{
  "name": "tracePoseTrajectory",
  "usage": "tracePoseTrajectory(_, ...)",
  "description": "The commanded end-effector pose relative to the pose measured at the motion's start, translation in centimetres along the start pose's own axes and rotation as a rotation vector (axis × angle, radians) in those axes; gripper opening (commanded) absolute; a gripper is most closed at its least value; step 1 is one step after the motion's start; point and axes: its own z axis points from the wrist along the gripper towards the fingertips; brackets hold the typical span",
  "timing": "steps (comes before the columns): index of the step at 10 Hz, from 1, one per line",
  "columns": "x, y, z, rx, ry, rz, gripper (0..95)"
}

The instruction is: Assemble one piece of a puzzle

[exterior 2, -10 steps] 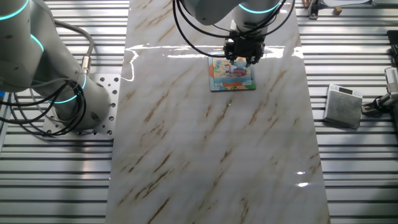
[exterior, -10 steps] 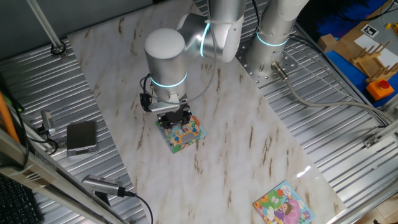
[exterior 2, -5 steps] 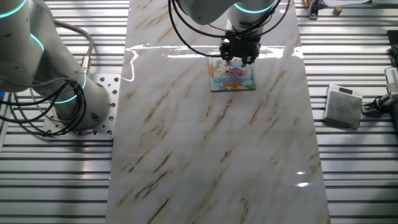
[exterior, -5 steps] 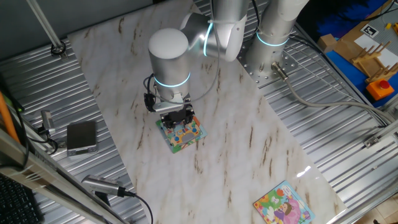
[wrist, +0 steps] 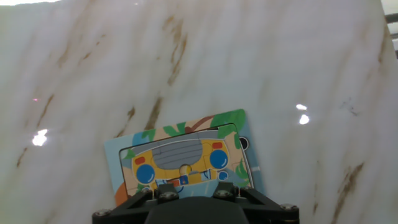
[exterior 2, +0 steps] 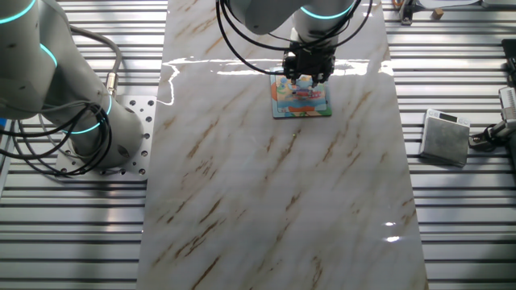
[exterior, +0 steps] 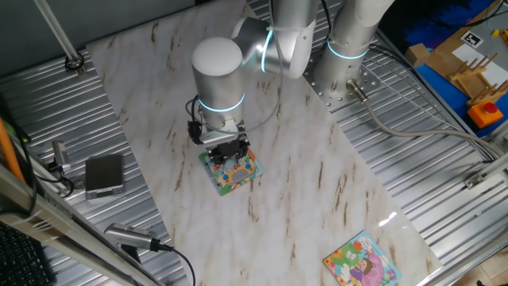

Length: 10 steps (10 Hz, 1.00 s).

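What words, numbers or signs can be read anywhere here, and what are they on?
No readable words or numbers in any view.
The puzzle under the gripper: cartoon picture only, no lettering visible.
The second puzzle at the table's corner: picture only, too small to tell any text.
A black-and-white square marker on the cardboard at the side: a pattern, not readable text.

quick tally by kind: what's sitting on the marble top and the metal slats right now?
Square jigsaw puzzles: 2 – the blue-bordered puzzle under the gripper, and the puzzle with the pink-purple figure at the marble's edge.
Grey boxes on the slats: 1 – grey box.
Loose pieces in view: 0.
Total: 3.
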Motion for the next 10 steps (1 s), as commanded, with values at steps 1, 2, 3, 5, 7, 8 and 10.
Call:
tracePoseTrajectory(1,0.01,0.11,0.11,-0.002,0.002,-0.021,0.0)
tracePoseTrajectory(2,0.03,0.25,0.20,-0.003,0.004,-0.030,0.0)
tracePoseTrajectory(3,0.09,0.43,0.30,-0.003,0.009,-0.028,0.0)
tracePoseTrajectory(5,0.06,0.68,0.53,-0.003,0.011,-0.029,0.0)
tracePoseTrajectory(7,-0.07,0.74,0.70,-0.003,0.013,-0.028,0.0)
tracePoseTrajectory(8,-0.11,0.72,0.79,-0.001,0.018,-0.030,0.0)
tracePoseTrajectory(10,-0.10,0.68,0.95,0.000,0.020,-0.035,0.0)
